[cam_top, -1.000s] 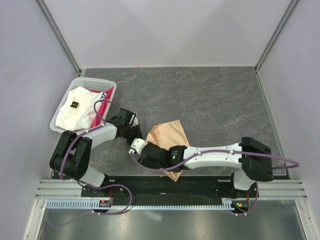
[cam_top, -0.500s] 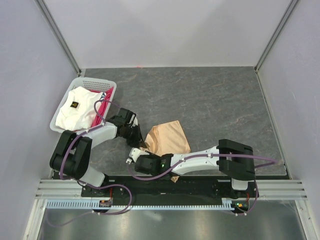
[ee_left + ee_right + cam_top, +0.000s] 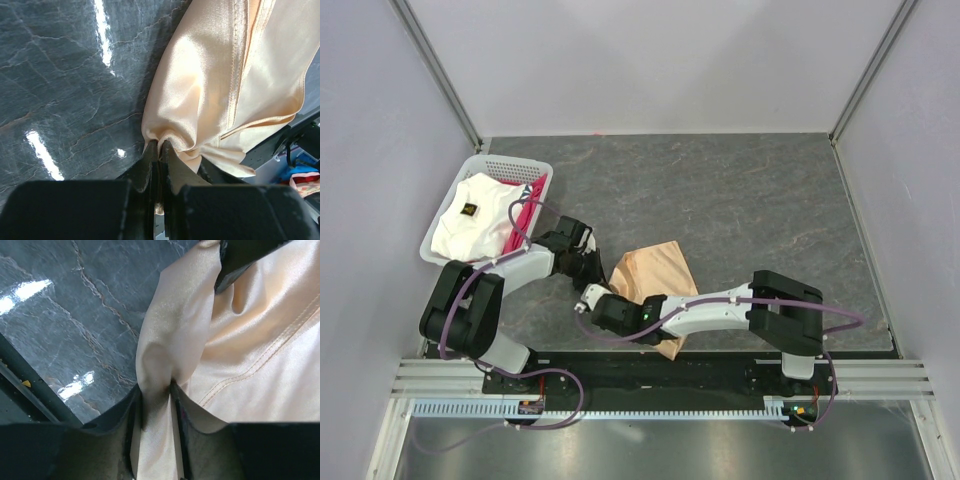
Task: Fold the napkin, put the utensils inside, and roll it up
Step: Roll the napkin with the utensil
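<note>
Top external | one napkin (image 3: 658, 266); one basket (image 3: 500, 165) | left jaws, right jaws: both pinching napkin

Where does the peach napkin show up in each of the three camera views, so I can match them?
Top external: the napkin lies crumpled near the centre front, partly under the right arm.
Left wrist: the napkin fills the upper right, a fold pinched in the left gripper.
Right wrist: the napkin fills the right side, a fold pinched in the right gripper.
Shared landmark: the dark veined table beneath it.
</note>
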